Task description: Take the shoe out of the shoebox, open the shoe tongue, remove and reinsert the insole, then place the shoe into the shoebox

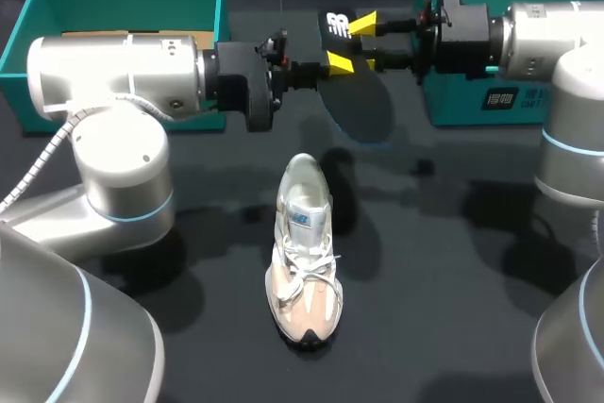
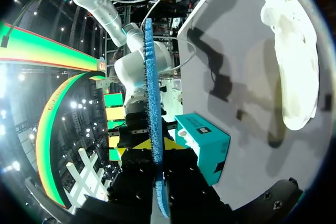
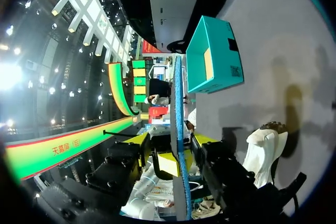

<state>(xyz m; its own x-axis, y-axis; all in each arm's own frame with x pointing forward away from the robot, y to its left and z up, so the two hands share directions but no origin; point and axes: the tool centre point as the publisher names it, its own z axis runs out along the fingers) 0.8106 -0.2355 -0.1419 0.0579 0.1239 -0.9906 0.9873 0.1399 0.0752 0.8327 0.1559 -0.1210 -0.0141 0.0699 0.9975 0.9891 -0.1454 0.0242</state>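
Over the black table (image 1: 453, 280), the left gripper (image 1: 332, 64) pinches the insole (image 1: 363, 110), maybe to pass it. The right gripper (image 1: 366, 41) is opening to let go.

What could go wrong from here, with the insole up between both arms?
1. The left claw pinches the insole in mid-air, and the right claw is letting go of it. If either arm moves before the right claw is clear, it could bend or slip out.
2. The shoe stands free on the table, held by neither claw. Pushing the insole in may shove or tip it.
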